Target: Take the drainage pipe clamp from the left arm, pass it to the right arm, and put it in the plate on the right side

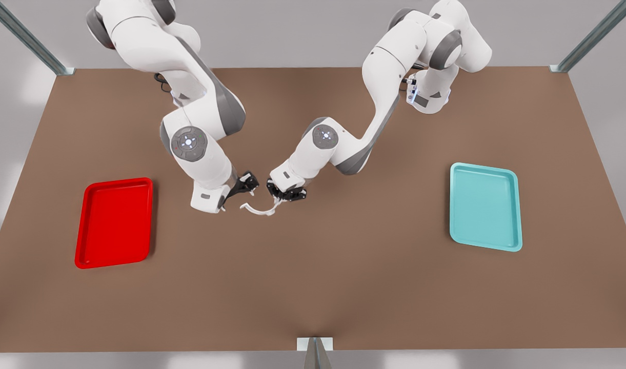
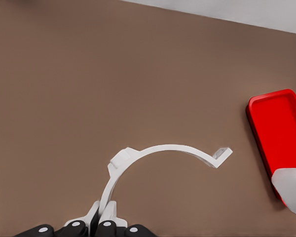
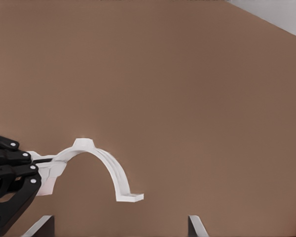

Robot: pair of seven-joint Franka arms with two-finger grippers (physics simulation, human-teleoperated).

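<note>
The drainage pipe clamp (image 1: 261,209), a thin white half-ring with bent tabs, hangs just above the brown table at its middle. My left gripper (image 1: 284,196), on the arm at the front view's right, is shut on one end of it (image 2: 102,213); the arc (image 2: 163,148) curves away toward the red plate (image 2: 278,133). My right gripper (image 1: 250,183), on the arm at the front view's left, is open (image 3: 121,228), a short way from the clamp's free tab (image 3: 129,197) and not touching it. The plate (image 1: 115,223) lies flat at the front view's left with nothing in it.
A teal tray (image 1: 484,205) of the same shape lies at the front view's right. Both arms' elbows lean in over the back half of the table (image 1: 313,287). Metal posts stand at the far corners, and a bracket (image 1: 315,344) sits at the near edge.
</note>
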